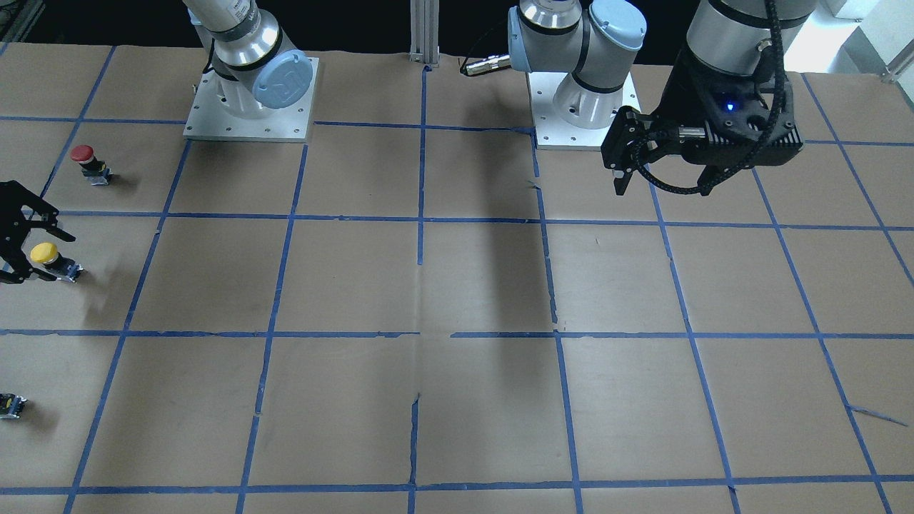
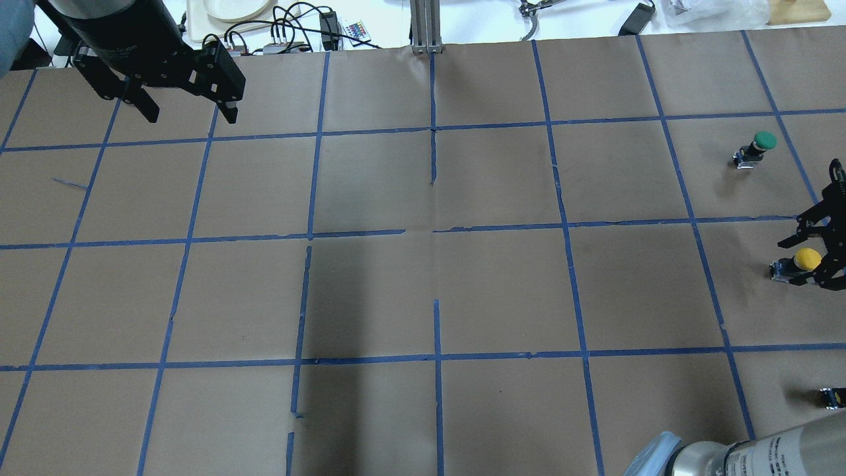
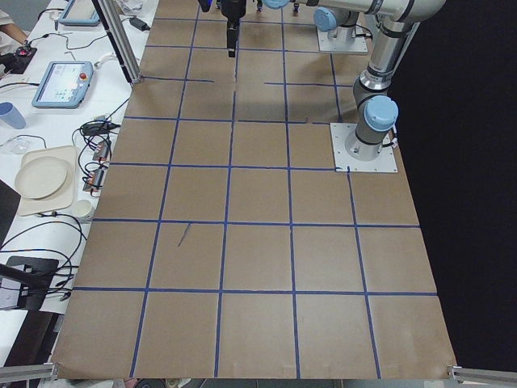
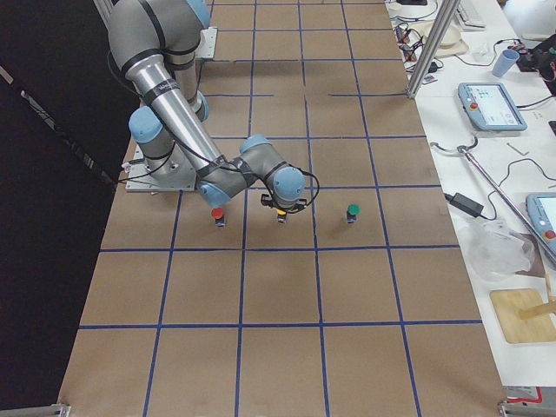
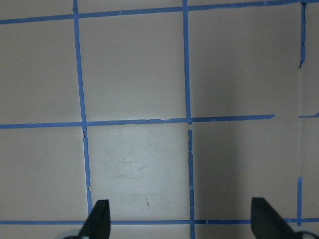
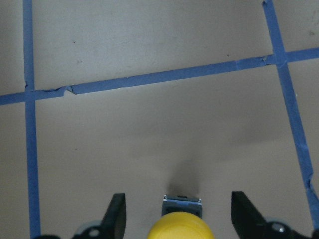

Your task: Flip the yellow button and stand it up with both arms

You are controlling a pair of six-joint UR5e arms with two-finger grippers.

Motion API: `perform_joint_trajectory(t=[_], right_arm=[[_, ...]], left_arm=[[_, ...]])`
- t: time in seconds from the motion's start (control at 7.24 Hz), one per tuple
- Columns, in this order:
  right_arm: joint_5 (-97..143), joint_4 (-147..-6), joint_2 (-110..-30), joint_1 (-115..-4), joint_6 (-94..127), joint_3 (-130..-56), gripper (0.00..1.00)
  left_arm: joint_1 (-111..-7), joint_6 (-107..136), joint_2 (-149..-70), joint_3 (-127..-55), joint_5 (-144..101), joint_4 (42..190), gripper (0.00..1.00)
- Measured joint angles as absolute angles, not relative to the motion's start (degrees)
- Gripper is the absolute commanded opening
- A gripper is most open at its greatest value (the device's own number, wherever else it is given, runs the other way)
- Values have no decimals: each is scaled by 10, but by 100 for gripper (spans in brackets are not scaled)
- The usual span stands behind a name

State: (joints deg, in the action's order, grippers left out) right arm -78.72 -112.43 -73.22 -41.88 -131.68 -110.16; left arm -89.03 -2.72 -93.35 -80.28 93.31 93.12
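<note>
The yellow button (image 1: 44, 253) seems to stand cap up on the brown paper at the table's right end; it also shows in the overhead view (image 2: 807, 258) and the right-side view (image 4: 281, 212). My right gripper (image 1: 57, 255) is open, pointing down, a finger on each side of the button with gaps. In the right wrist view the yellow cap (image 6: 180, 228) sits between the two fingers (image 6: 117, 215). My left gripper (image 2: 188, 109) is open and empty, held high over the table's left part, far from the button; the left wrist view shows only its fingertips (image 5: 98, 219) over bare paper.
A red-capped button (image 1: 84, 160) and a green-capped button (image 2: 757, 147) stand on either side of the yellow one. The red-capped one stands near the robot's edge. Blue tape lines grid the paper. Cables and devices lie along the far table edge.
</note>
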Motion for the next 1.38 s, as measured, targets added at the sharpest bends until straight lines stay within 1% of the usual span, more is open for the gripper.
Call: perform_joint_trajectory(t=[0.28, 0.41, 0.55, 0.83, 1.11, 1.38], right_arm=[[-786, -1124, -741, -420, -1288, -1095, 88], [-787, -1118, -754, -421, -1262, -1090, 94], [-787, -1097, -781, -423, -1230, -1087, 99], [-788, -1036, -866, -443, -1110, -1086, 99], [-794, -1009, -943, -504, -898, -1086, 100], [-806, -983, -995, -584, -600, -1084, 100]], left_arm=[[-890, -28, -933, -803, 933, 931, 100], [-890, -28, -932, -803, 933, 931, 100], [-890, -28, -932, -803, 933, 931, 100], [-890, -28, -932, -803, 933, 931, 100], [-890, -28, -932, -802, 932, 931, 100], [-890, -29, -931, -802, 932, 931, 100]])
